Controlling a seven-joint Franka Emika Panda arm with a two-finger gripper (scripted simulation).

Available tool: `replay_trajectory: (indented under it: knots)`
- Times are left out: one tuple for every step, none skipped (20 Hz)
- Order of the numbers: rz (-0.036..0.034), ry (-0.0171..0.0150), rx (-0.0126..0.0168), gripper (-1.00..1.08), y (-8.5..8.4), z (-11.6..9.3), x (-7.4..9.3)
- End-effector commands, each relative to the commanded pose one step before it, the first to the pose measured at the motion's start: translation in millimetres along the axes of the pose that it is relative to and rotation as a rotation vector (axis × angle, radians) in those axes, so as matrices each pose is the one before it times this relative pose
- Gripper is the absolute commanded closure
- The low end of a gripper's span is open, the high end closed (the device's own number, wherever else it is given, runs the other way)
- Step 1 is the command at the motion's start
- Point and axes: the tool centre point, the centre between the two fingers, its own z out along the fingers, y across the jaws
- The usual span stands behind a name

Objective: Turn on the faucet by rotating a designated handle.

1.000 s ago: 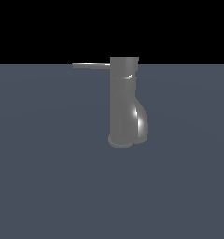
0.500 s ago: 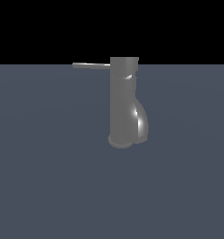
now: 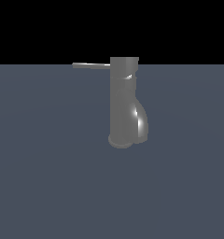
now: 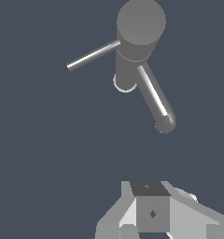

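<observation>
The faucet (image 3: 125,102) is a glossy dark-grey upright column with a flared base and a bulging spout toward the exterior view's right. The handle (image 3: 91,65), a thin grey rod, sticks out level from its top toward the exterior view's left. The wrist view looks down on the faucet (image 4: 141,23), its handle (image 4: 93,55) and its curved spout (image 4: 156,100). My gripper (image 4: 151,189) shows only as white and grey blocks at the picture's edge, well apart from the faucet and touching nothing. I cannot tell how its jaws stand. It is out of the exterior view.
The faucet stands on a flat blue-grey floor (image 3: 48,177) that fills both views. Black background lies beyond its far edge.
</observation>
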Motion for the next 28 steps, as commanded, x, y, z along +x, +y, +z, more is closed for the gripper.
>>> replay_trajectory:
  knots:
    - [0.05748, -0.00088, -0.00058, 1.08, -10.63, 8.50, 5.57]
    - [0.02238, -0.00035, -0.00042, 1.08, -4.20, 3.32, 2.22]
    - [0.02239, -0.00035, -0.00042, 1.08, -4.20, 3.32, 2.23]
    - [0.02237, -0.00035, -0.00041, 1.08, -4.20, 3.31, 2.23]
    - [0.02237, -0.00035, -0.00041, 1.08, -4.20, 3.31, 2.24]
    - [0.02235, -0.00035, -0.00041, 1.08, -4.20, 3.30, 2.24]
    - [0.02233, -0.00035, -0.00041, 1.08, -4.19, 3.30, 2.25]
    - [0.02229, -0.00034, -0.00041, 1.08, -4.19, 3.29, 2.25]
    - [0.02227, -0.00034, -0.00041, 1.08, -4.18, 3.28, 2.26]
    - [0.02223, -0.00034, -0.00041, 1.08, -4.17, 3.27, 2.26]
    - [0.02218, -0.00033, -0.00042, 1.08, -4.17, 3.26, 2.27]
    - [0.02214, -0.00033, -0.00042, 1.08, -4.15, 3.25, 2.27]
    - [0.02209, -0.00032, -0.00042, 1.08, -4.14, 3.24, 2.28]
    - [0.02204, -0.00031, -0.00043, 1.08, -4.13, 3.23, 2.28]
    - [0.02198, -0.00030, -0.00044, 1.08, -4.12, 3.22, 2.28]
    - [0.02193, -0.00029, -0.00044, 1.08, -4.10, 3.20, 2.29]
    - [0.02186, -0.00028, -0.00045, 1.08, -4.09, 3.19, 2.29]
    - [0.02181, -0.00027, -0.00046, 1.08, -4.07, 3.18, 2.29]
    - [0.02174, -0.00026, -0.00047, 1.08, -4.06, 3.17, 2.29]
    - [0.02169, -0.00024, -0.00048, 1.08, -4.05, 3.15, 2.30]
    - [0.02163, -0.00022, -0.00050, 1.08, -4.03, 3.14, 2.30]
    - [0.02158, -0.00021, -0.00051, 1.08, -4.02, 3.13, 2.31]
    - [0.02153, -0.00019, -0.00052, 1.08, -4.01, 3.12, 2.31]
    - [0.02150, -0.00017, -0.00054, 1.08, -4.00, 3.12, 2.32]
    - [0.02147, -0.00014, -0.00056, 1.08, -3.99, 3.11, 2.33]
    - [0.02144, -0.00012, -0.00058, 1.08, -3.98, 3.10, 2.34]
    - [0.02143, -0.00010, -0.00060, 1.08, -3.97, 3.10, 2.35]
    - [0.02144, -0.00007, -0.00062, 1.08, -3.97, 3.10, 2.36]
